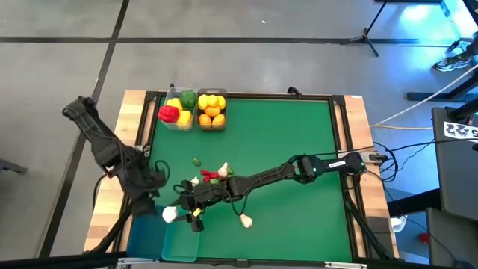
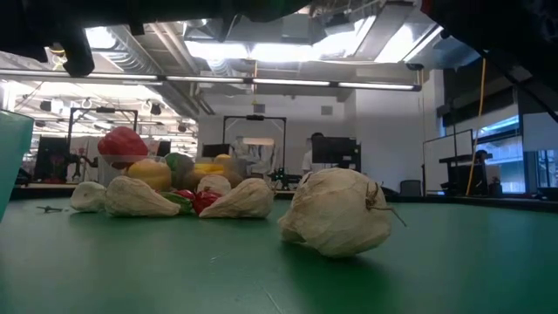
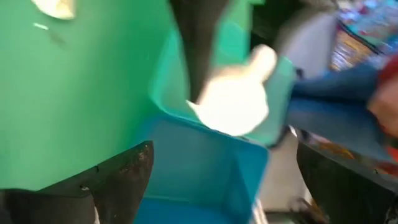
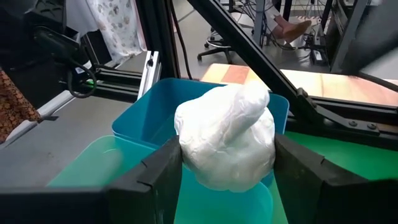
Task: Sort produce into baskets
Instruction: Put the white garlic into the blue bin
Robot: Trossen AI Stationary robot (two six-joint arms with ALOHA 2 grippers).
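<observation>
Now we see our right tool (image 4: 227, 171) pinching a white papery garlic bulb (image 4: 227, 143) above the translucent teal plastic bins (image 4: 149, 118) at the near left bench (image 1: 299, 149) edge. Our left tool (image 3: 211, 180) hangs spread beside it. Farther off, loose garlic and chilies (image 1: 213, 175), then two filled clear bins (image 1: 196, 110).

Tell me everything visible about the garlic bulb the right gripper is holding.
The garlic bulb is white and papery, rounded, with a stubby neck. It is clamped between the right gripper's two dark fingers, which press its sides, and hangs off the table above the teal-blue baskets at the table's near left corner. In the high view it shows as a white lump at the arm's tip. Nothing else touches it.
</observation>
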